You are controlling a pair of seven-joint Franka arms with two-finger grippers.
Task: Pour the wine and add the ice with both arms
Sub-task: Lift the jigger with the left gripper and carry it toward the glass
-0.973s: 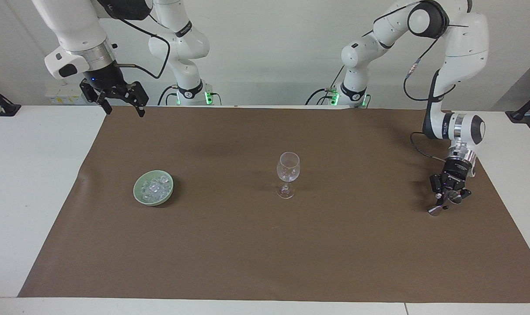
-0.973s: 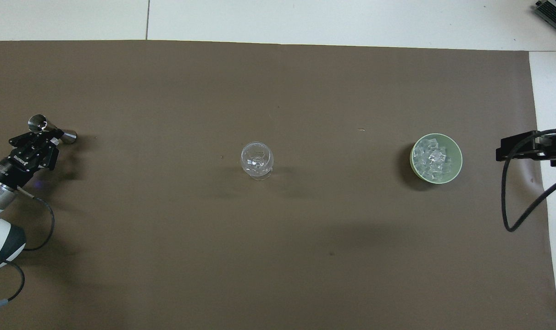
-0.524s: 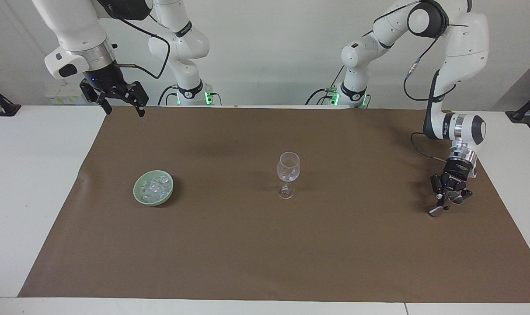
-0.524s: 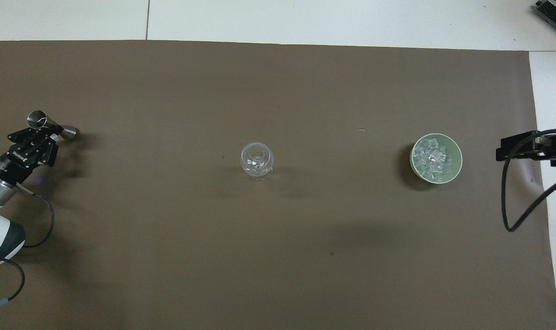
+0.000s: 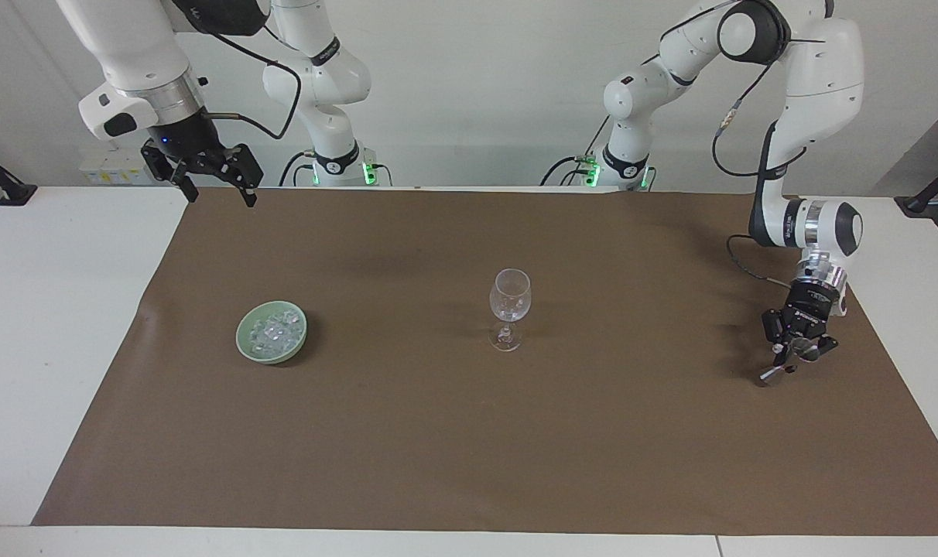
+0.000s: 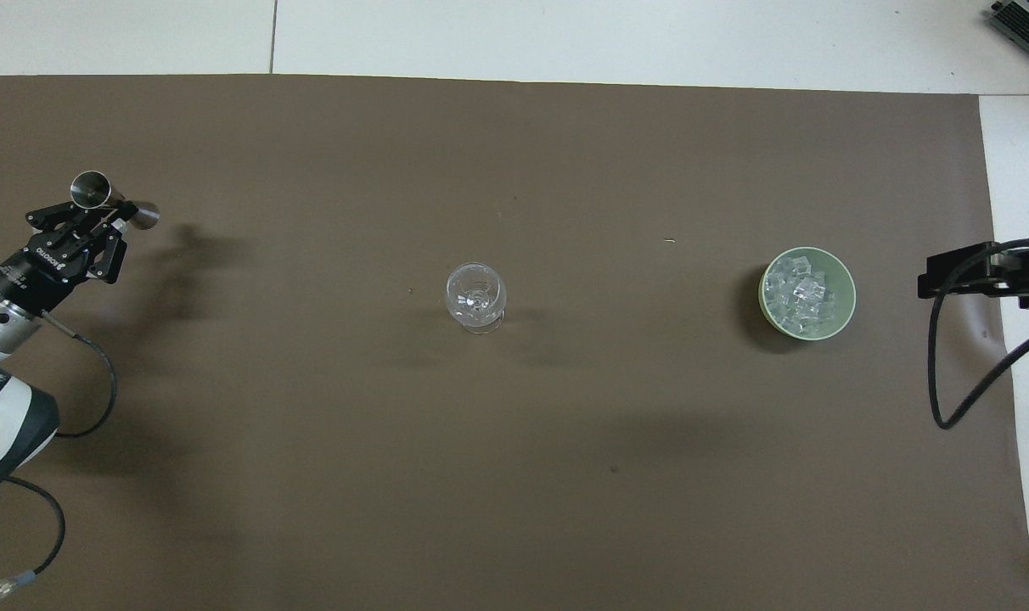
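Steel catches the light at the left arm's end of the brown mat (image 6: 514, 475): the left gripper (image 6: 98, 222) pinches a small metal measuring cup (image 6: 111, 202) by its waist, tilted, just above the mat. If that narrow waist slips or turns (the hold looks thin), the wine could spill short of the stemmed glass (image 5: 509, 305), which stands mid-mat and tips easily if clipped. Ice (image 6: 803, 293) sits in the green bowl (image 5: 246, 340). Over the mat's right edge, the right gripper (image 5: 215, 186) waits, jaws spread.
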